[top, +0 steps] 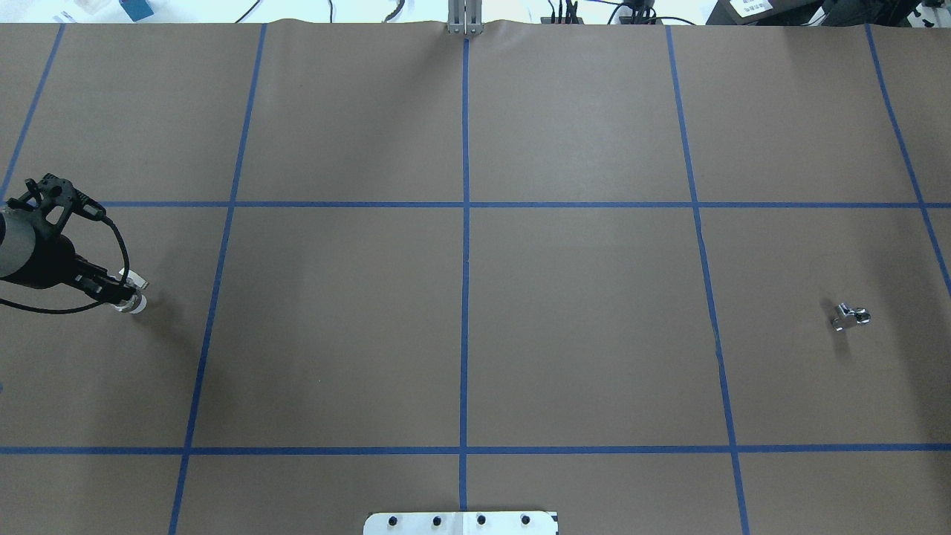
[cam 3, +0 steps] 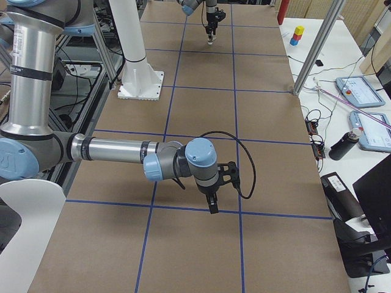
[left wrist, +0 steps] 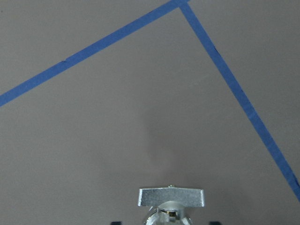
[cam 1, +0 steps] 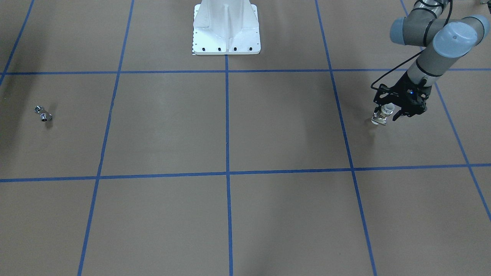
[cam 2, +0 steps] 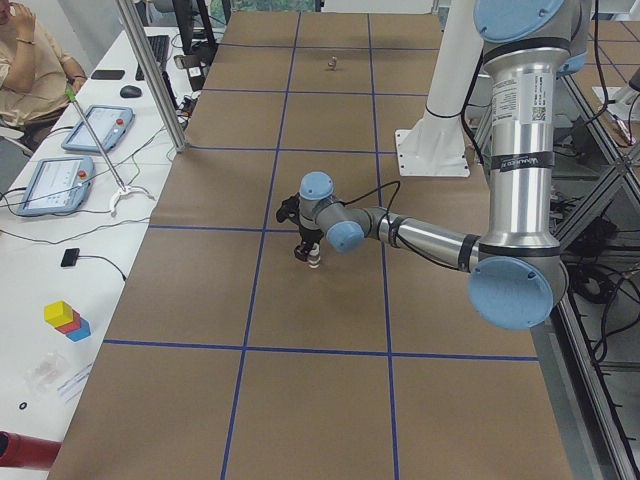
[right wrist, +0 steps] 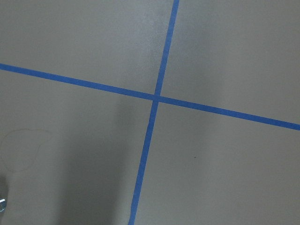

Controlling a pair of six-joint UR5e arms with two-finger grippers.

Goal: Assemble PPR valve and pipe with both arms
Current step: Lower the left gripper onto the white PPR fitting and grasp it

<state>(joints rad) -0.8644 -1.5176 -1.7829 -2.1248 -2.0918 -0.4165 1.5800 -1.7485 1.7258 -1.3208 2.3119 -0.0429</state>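
Closest in, on the left wrist camera, the flat tab [left wrist: 171,197] of the PPR valve [cam 1: 379,119] sits at the bottom edge, and the left gripper [cam 1: 385,114] is just starting to close its fingers around the valve body. The valve stands between the gripper tips on the table [cam 1: 268,126], at the robot's left end. It has not yet left the paper.

It looks small, rigid and light, part plastic, part metal. The metal middle seems the right place to grip, leaving the white ring end free for mating.

Far down the table lies the pipe [top: 848,317], alone on the paper at the robot's right end, well apart from the valve. It is all chrome, so likely slick and hard, and apt to skid or roll under a glancing pinch. A square grip across its body, with one open end left clear, looks best.

The right gripper [cam 3: 212,206] points down over that end of the table, and I cannot tell whether its fingers are apart or together.
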